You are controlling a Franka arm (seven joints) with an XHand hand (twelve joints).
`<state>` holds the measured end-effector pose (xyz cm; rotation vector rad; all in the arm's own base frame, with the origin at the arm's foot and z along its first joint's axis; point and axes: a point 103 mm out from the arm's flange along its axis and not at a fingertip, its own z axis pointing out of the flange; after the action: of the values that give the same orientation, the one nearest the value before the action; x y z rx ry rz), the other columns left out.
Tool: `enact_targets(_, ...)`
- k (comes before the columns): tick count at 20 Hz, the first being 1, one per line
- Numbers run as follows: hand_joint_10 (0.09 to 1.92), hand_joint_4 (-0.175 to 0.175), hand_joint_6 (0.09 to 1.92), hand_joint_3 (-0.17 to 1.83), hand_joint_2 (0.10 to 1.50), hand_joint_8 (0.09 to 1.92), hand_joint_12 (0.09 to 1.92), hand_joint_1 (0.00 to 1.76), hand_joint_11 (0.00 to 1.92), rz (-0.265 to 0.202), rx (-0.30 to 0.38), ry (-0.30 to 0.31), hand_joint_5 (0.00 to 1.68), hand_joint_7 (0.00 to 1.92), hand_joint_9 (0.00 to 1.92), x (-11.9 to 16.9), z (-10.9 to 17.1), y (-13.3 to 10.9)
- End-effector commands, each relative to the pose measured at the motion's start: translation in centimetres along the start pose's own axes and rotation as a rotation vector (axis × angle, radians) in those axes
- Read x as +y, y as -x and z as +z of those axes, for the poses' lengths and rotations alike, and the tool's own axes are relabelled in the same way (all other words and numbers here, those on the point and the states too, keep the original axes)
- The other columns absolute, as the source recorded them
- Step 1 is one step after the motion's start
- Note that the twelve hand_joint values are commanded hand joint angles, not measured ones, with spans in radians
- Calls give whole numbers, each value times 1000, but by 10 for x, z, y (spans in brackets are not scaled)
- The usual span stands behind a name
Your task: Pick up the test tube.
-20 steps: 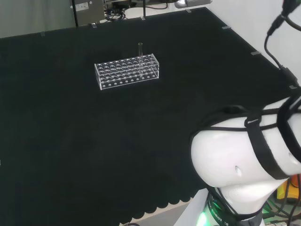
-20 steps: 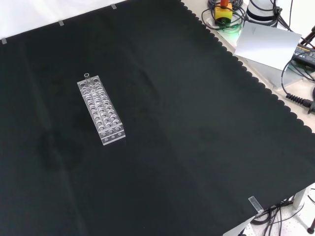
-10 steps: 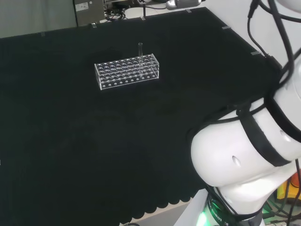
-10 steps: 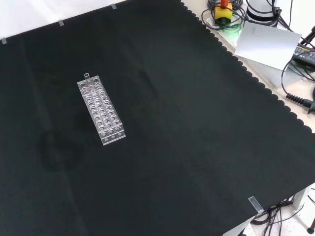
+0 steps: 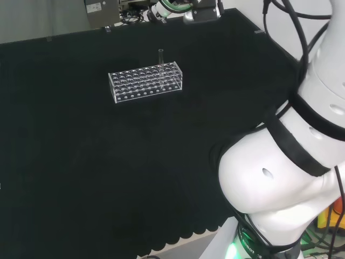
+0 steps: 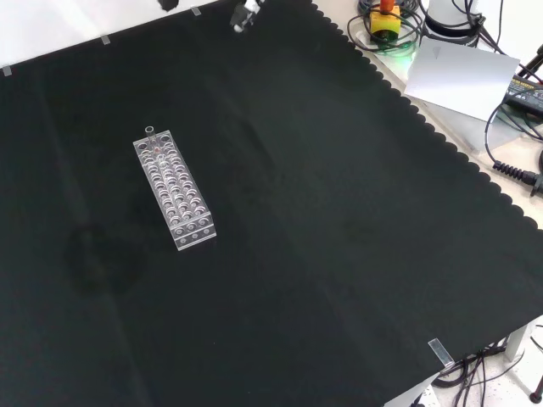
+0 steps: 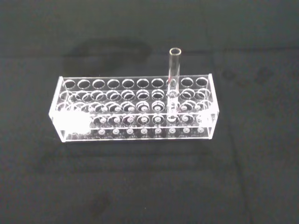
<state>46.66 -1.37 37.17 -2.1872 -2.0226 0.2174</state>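
A clear test tube [image 5: 160, 58] stands upright in a clear plastic rack [image 5: 145, 81] with many holes, near the rack's right end in the head view. In the front view the rack [image 6: 175, 190] lies lengthwise and the tube [image 6: 150, 132] is at its far end. The wrist view looks down on the rack [image 7: 135, 112] with the tube [image 7: 174, 70] rising from a hole in its middle row. A small part of the hand [image 6: 245, 13] shows at the top edge of the front view, far from the rack and touching nothing.
The arm's big white links [image 5: 285, 172] take up the right of the head view. Black cloth [image 6: 339, 212] covers the bench around the rack. Cables, a sheet of paper [image 6: 458, 72] and a yellow button box [image 6: 384, 19] lie beyond the cloth's scalloped edge.
The arm's links have swung upward in the head view, and a part of the hand has come in at the front view's top edge. Rack and tube have not moved.
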Motion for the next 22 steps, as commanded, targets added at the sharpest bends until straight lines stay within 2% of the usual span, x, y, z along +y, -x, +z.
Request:
enact_targets(1, 954, -77, 87, 191, 974, 858, 1508, 502, 0, -9, 0, -21, 201, 71, 41, 42, 23, 1)
enact_targets(19, 957, -89, 87, 198, 976, 888, 1546, 544, 0, -18, -74, -154, 247, 171, 92, 124, 73, 2)
enact_targets(22, 957, -89, 87, 199, 975, 888, 1549, 548, 0, -6, -71, -185, 250, 173, 96, 134, 80, 5)
